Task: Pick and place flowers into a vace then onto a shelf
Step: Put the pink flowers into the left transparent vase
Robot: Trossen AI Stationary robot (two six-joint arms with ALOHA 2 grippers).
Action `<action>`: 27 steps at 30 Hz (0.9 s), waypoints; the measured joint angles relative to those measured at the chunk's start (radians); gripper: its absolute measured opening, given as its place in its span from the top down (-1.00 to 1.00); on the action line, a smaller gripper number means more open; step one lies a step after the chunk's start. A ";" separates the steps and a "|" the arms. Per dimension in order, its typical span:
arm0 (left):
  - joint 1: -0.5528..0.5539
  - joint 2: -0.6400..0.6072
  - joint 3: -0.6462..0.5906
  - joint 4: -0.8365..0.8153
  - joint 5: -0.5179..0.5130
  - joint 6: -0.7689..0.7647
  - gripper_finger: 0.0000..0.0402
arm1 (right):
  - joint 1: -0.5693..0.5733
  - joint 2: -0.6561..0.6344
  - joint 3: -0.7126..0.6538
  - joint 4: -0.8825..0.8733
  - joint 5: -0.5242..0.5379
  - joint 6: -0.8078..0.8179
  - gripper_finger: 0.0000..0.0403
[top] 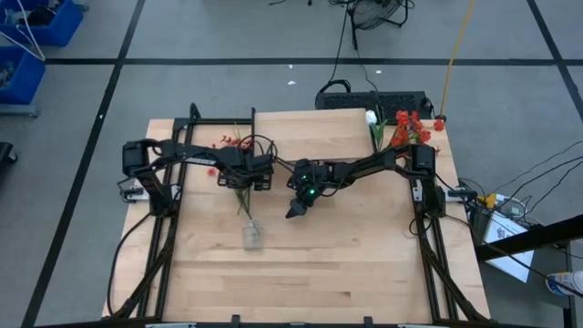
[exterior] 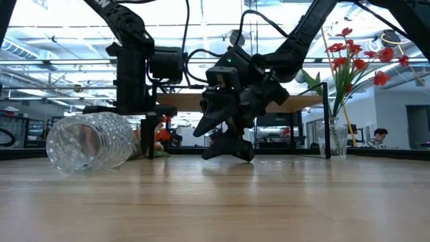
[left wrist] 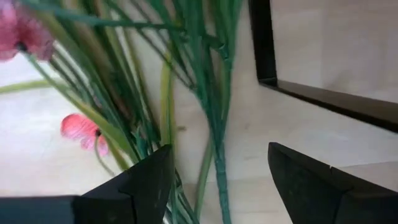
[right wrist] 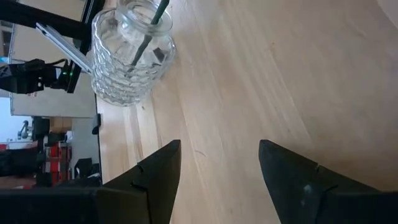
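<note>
On the worktop (top: 364,264), glass vase (top: 251,235) lying on its side — flower stems (top: 242,196) entering its mouth, blossoms behind it. Left end effector (left wrist: 217,180) parted around stems; right end effector (right wrist: 219,180) beside, open, empty. Upright vase, shelf (exterior: 295,102) placement outstanding.

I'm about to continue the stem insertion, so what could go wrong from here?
1. The vase lies on its side and could roll; only a stem tip is in its mouth.
2. The left gripper is open around the stems, so they may slip out.
3. The right gripper is empty, not steadying the vase.
</note>
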 joint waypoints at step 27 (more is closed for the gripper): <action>-0.112 0.044 -0.023 0.044 0.056 -0.015 0.85 | 0.015 0.003 0.000 0.028 0.012 0.048 -0.03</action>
